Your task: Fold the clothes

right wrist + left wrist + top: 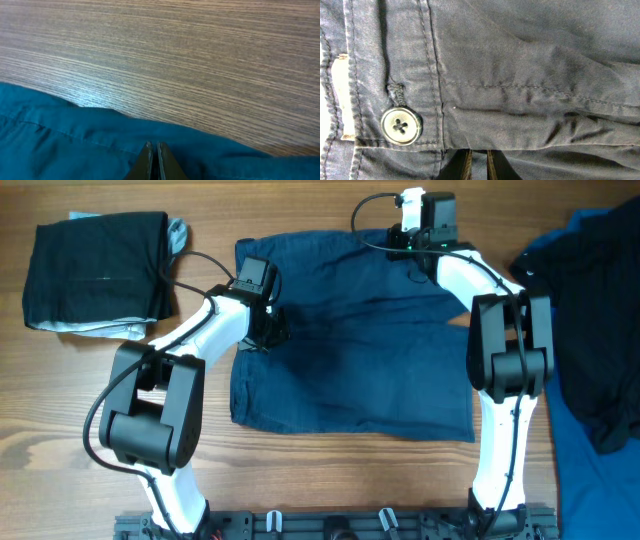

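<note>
The desk [330,480] carries everything, and the shorts [360,350] lie spread flat across its middle, navy and denim-like. We judge that they are laid open so that a clean fold can be made. The pile of blue and black clothes [600,330] sits bunched against the desk's right edge, out of the working space, presumably waiting its turn. The folded black garment [95,270] rests as a neat square near the far left corner, set aside as finished work by the look of it.

The left gripper [478,162] is at the shorts' left side, its jaws nearly together. A ridge of cloth rises toward them, so we read this as a pinch on the shorts, a hold suited to lifting that side over. The right gripper [154,157] sits at the shorts' far edge, just inside the hem where bare wood begins. Its fingers are clenched tight together, and we cannot tell whether any cloth is caught between them. A hold there would match the left one for an even fold.

The button [401,126] lies close to the left fingers, marking the waistband end.
</note>
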Motion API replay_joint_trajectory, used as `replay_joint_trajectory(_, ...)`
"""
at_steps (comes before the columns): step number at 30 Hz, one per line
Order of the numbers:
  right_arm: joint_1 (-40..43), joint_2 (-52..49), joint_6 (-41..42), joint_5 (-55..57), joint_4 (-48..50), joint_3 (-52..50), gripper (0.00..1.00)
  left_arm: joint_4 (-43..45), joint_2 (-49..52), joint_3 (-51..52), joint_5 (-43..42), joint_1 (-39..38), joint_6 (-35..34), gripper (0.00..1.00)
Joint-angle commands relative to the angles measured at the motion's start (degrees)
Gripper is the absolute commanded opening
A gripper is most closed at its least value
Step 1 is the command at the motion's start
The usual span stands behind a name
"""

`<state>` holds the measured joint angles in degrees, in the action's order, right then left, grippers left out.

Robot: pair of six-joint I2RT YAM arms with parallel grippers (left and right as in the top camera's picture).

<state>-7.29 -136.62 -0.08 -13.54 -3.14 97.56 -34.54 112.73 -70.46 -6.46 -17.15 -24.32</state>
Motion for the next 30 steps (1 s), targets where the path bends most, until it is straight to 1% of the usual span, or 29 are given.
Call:
replay_joint_trajectory(1, 0.2, 5.3, 0.7, -0.7, -3.7, 0.4, 0.05, -0.6, 2.9, 1.1, 4.0, 0.9, -0.2, 0.12)
replay_joint_trajectory(3, 0.2, 5.4, 0.7, 2.2, -8.4, 0.4, 0.04, -0.6, 2.9, 1.1, 4.0, 0.9, -0.2, 0.12)
replay_joint_trajectory(5, 0.2, 5.4, 0.5, 2.2, -12.0, 0.4, 0.04, -0.6, 2.9, 1.1, 4.0, 0.9, -0.2, 0.12)
replay_joint_trajectory(8, 0.2, 4.7, 0.5, 3.7, -13.8, 0.2, 0.04, -0.4, 2.9, 1.1, 4.0, 0.9, -0.2, 0.12)
replay_joint_trajectory(14, 0.2, 2.4, 0.3, 5.2, -8.4, -0.1, 0.04, -0.5, 2.9, 1.1, 4.0, 0.9, -0.2, 0.12)
replay_joint_trajectory(17, 0.2, 1.0, 0.7, 5.2, -8.5, -0.1, 0.04, -0.5, 2.9, 1.1, 4.0, 0.9, -0.2, 0.12)
replay_joint_trajectory(19, 0.2, 1.4, 0.8, 5.2, -10.8, -0.1, 0.04, -0.6, 2.9, 1.1, 4.0, 0.9, -0.2, 0.12)
replay_joint_trajectory(21, 0.2, 1.9, 3.7, 5.2, -13.0, -0.1, 0.04, -0.7, 2.9, 1.1, 4.0, 0.9, -0.2, 0.12)
replay_joint_trajectory(23, 0.2, 1.6, 4.2, 5.2, -12.9, -0.1, 0.04, -0.6, 2.9, 1.1, 4.0, 0.9, -0.2, 0.12)
replay_joint_trajectory(26, -0.1, 0.2, 4.1, 5.2, -11.1, -0.1, 0.04, -0.5, 2.9, 1.1, 4.0, 0.9, -0.2, 0.12)
replay_joint_trajectory(30, 0.0, -3.1, 4.8, 5.2, -5.1, -0.1, 0.04, -0.5, 2.9, 1.1, 4.0, 0.9, -0.1, 0.13)
